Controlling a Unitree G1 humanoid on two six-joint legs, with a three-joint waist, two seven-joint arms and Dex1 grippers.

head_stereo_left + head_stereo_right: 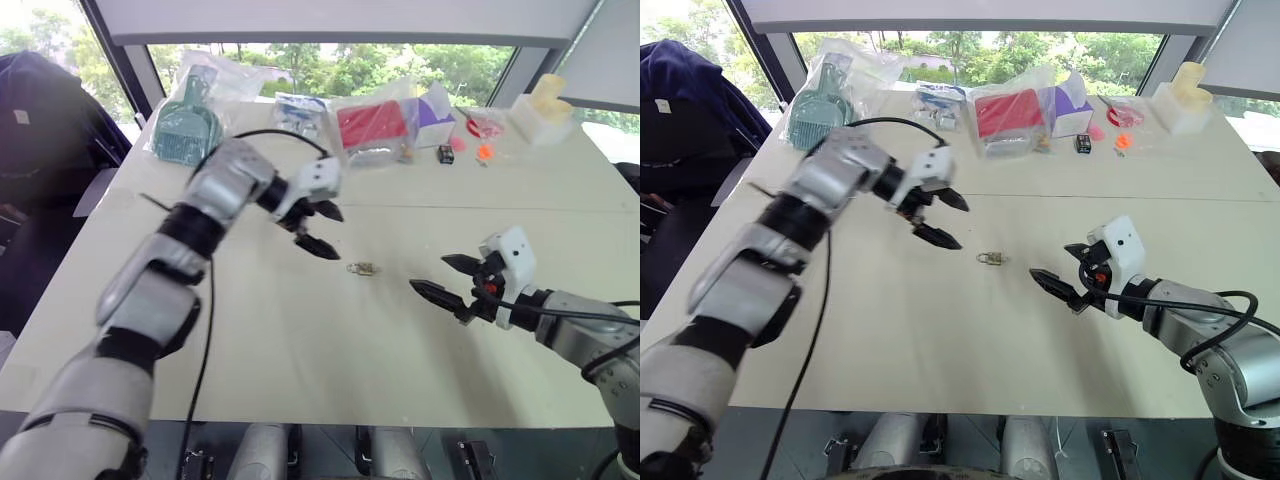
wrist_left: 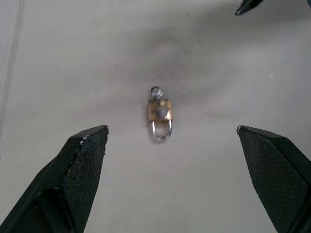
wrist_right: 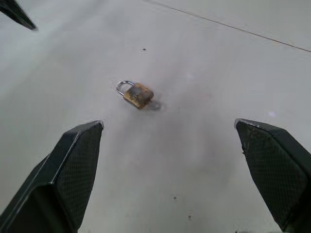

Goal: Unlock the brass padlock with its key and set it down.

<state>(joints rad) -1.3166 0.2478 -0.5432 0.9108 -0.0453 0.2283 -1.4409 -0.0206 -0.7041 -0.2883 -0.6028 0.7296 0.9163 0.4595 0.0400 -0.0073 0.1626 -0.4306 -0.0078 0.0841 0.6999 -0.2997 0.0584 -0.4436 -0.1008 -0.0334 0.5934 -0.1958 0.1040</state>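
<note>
The brass padlock (image 1: 363, 268) lies flat on the pale table (image 1: 300, 340) near its middle, a tiny yellowish block with a silvery shackle. In the left wrist view the brass padlock (image 2: 160, 112) has a small silvery key (image 2: 156, 91) at its end opposite the shackle. My left gripper (image 1: 322, 229) hovers open just left of it and a little farther back, nothing between its fingers. On the other side, my right gripper (image 1: 447, 276) stands open, pointing at the brass padlock (image 3: 136, 94), apart from it.
Along the table's far edge lie several plastic bags: a teal brush (image 1: 186, 128), a red pack (image 1: 371, 125), a purple box (image 1: 435, 112), small red bits (image 1: 484, 126) and a small black item (image 1: 445, 155). A cream block (image 1: 547, 100) sits far right. A dark chair (image 1: 35, 120) stands left.
</note>
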